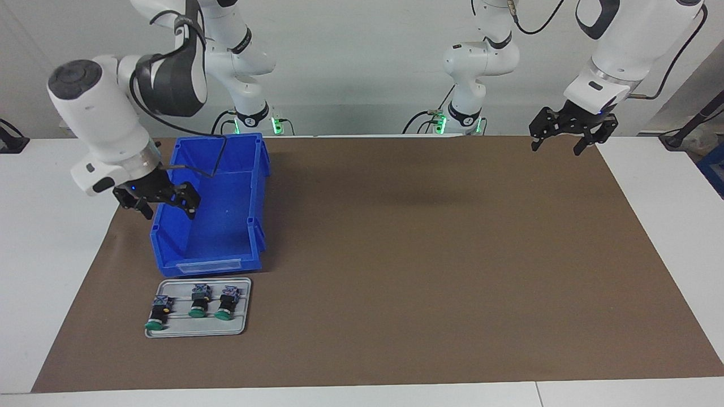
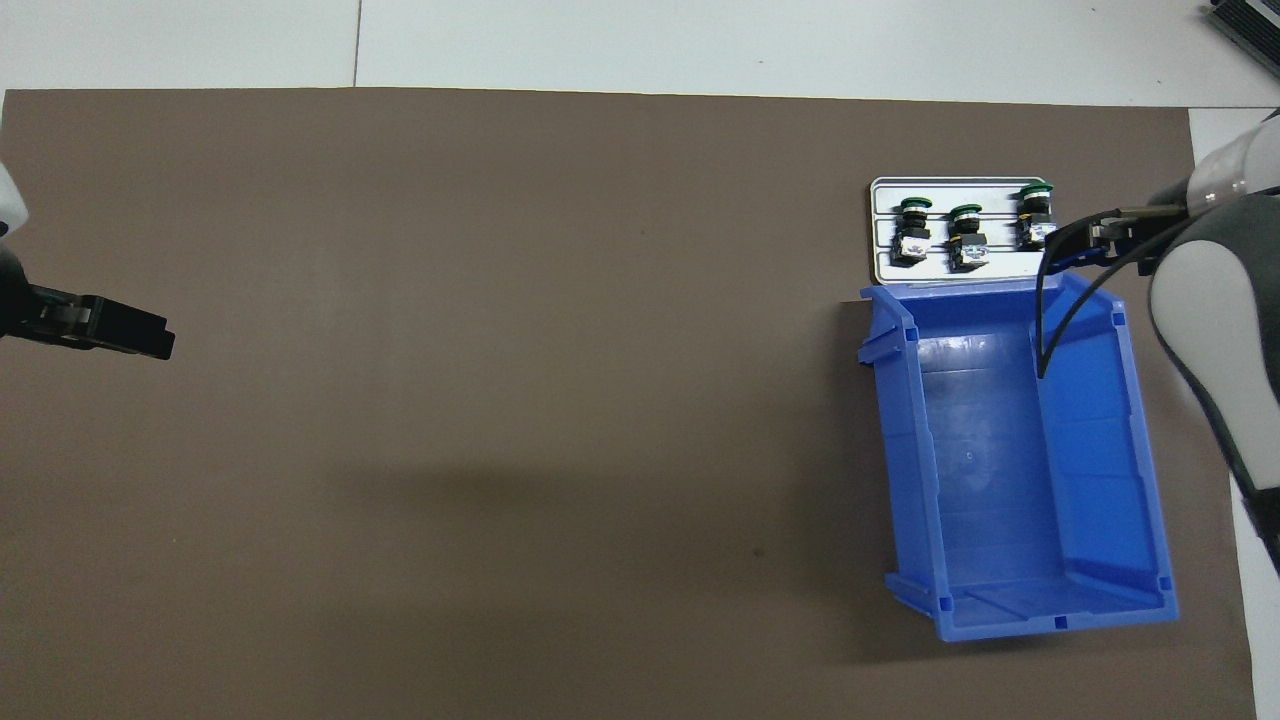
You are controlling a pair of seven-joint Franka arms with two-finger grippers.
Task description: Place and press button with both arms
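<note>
Three green-capped buttons lie on a small grey tray (image 1: 240,319) (image 2: 882,262), farther from the robots than the blue bin. Two look alike, one button (image 1: 199,300) (image 2: 967,240) in the middle and a second button (image 1: 228,302) (image 2: 910,232) beside it. The third button (image 1: 159,312) (image 2: 1035,215) has a yellow spot. My right gripper (image 1: 167,208) (image 2: 1080,240) hangs open and empty over the tray. My left gripper (image 1: 557,148) (image 2: 130,335) hovers open and empty over the mat at the left arm's end.
An empty blue bin (image 1: 257,186) (image 2: 1140,450) stands between the robots and the tray at the right arm's end. A brown mat (image 1: 424,254) (image 2: 500,400) covers most of the white table.
</note>
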